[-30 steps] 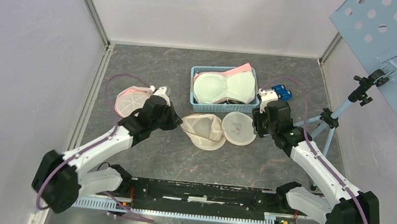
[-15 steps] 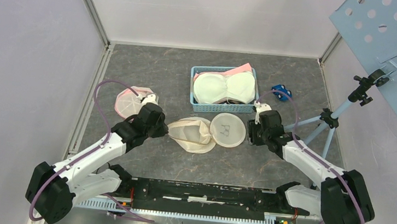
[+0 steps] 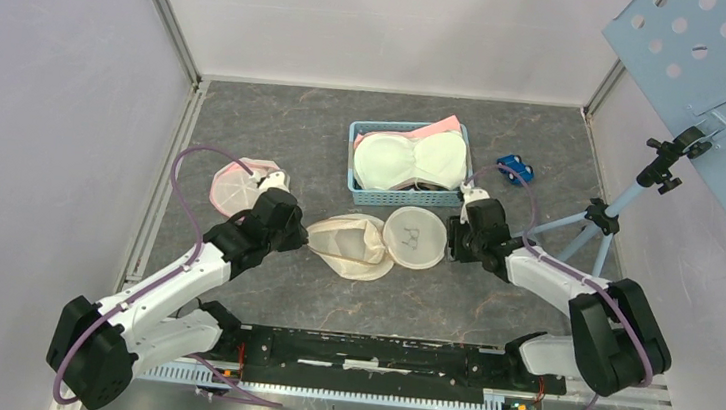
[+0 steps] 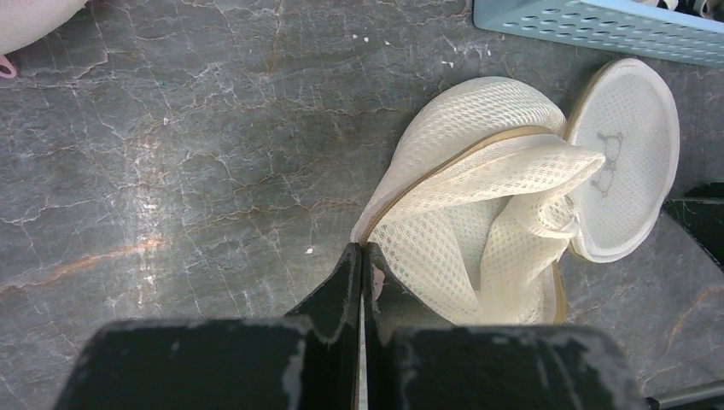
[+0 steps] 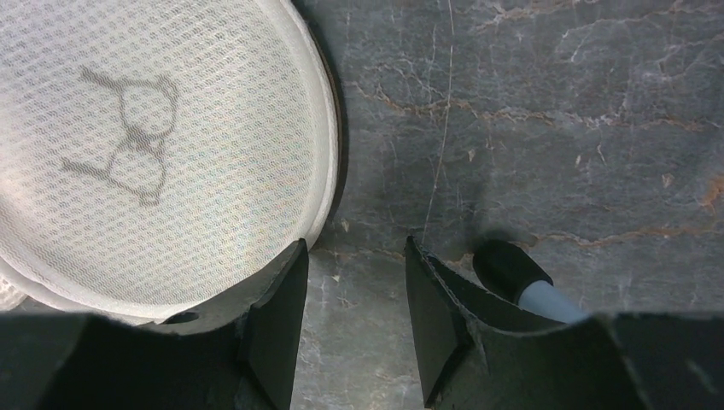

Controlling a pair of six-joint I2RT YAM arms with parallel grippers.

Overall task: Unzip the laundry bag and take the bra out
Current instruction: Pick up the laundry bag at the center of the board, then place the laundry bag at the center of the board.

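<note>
Left claw (image 4: 359, 251), pinching the bag (image 4: 465, 166) rim, should anchor it while the spread right claw (image 5: 354, 249) grips the lid (image 5: 154, 145).

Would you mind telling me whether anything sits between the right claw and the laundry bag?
Nothing visible does. The open right claw sits right at the rim of the laundry bag. The tripod foot lies on the claw's other side, away from the bag.
</note>
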